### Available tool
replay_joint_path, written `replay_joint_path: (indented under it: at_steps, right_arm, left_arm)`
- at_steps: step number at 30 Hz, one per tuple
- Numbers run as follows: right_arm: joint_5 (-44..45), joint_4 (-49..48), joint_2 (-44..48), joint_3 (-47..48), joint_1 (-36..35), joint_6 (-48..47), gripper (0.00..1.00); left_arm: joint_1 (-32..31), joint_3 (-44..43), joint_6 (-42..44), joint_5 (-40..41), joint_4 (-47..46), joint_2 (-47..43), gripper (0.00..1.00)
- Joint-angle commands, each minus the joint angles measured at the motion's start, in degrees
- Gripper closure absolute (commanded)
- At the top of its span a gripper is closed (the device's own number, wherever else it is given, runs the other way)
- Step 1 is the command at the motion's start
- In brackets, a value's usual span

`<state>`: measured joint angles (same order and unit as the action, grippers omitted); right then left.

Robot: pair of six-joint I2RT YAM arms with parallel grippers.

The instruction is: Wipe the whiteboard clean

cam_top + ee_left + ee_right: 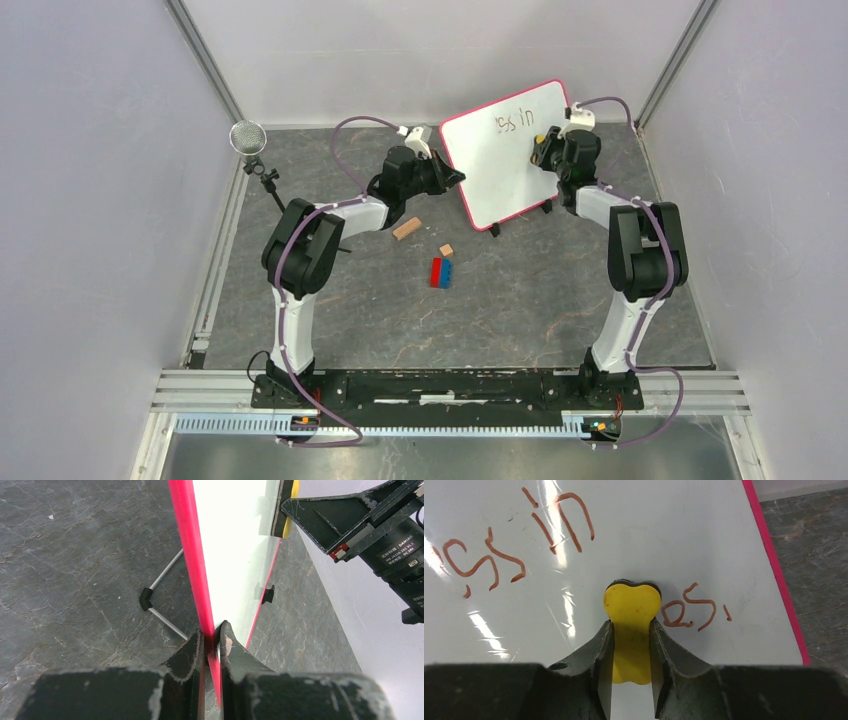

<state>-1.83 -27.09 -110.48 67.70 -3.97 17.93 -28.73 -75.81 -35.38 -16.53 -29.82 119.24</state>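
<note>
While left fingers (236, 655) pinch whiteboard (500, 165) edge, right fingers (674, 655) press gripped eraser (632, 605) on it; I reckon wiping step, next sweep must cross writing (499, 562).

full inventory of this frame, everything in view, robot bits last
whiteboard: 1, white with pink frame, standing tilted at rear centre of the table
writing: several marks, reddish-brown, on the board's face
eraser: 1, yellow, against the board's face
wire stand: 1, silver with black elbow, behind the board
long block: 1, tan, in front of the board
small block: 1, tan, right of the long one
red brick: 1, red, mid-table
blue brick: 1, blue, touching the red one
microphone: 1, silver mesh head, black stand, rear left
table: 1, dark grey, stone-look
left gripper: 1, black, shut on the board's frame edge
right gripper: 1, black, shut on the eraser
</note>
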Motion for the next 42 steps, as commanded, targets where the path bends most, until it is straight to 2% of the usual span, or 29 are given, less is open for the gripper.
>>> replay_joint_path:
  at_steps: [1,5,10,26,34,42]
  right_arm:
    - [1.2,2.3,2.0,0.8,-7.2,-5.2,1.00]
    - [1.4,0.2,2.0,2.0,-10.7,-8.4,1.00]
    - [3.4,-1.2,2.0,0.7,-9.5,-8.2,1.00]
    - [-1.6,-0.4,-4.2,-4.0,7.3,3.8,1.00]
    - [-2.7,-0.9,-1.9,-2.1,4.3,1.9,1.00]
    - [-3.4,-3.6,-0.1,2.7,-3.6,0.9,1.00]
  left_arm:
    - [1.1,0.2,5.7,6.9,4.4,-1.4,0.98]
    - [1.0,0.3,5.9,7.0,4.5,-1.6,0.98]
    - [1.0,0.4,6.0,7.1,4.5,-1.6,0.98]
    - [1.1,0.3,6.4,7.2,4.9,-1.8,0.98]
    - [1.0,0.1,6.2,7.0,4.9,-1.5,0.98]
    - [1.0,-0.1,6.5,7.1,5.2,-1.6,0.98]
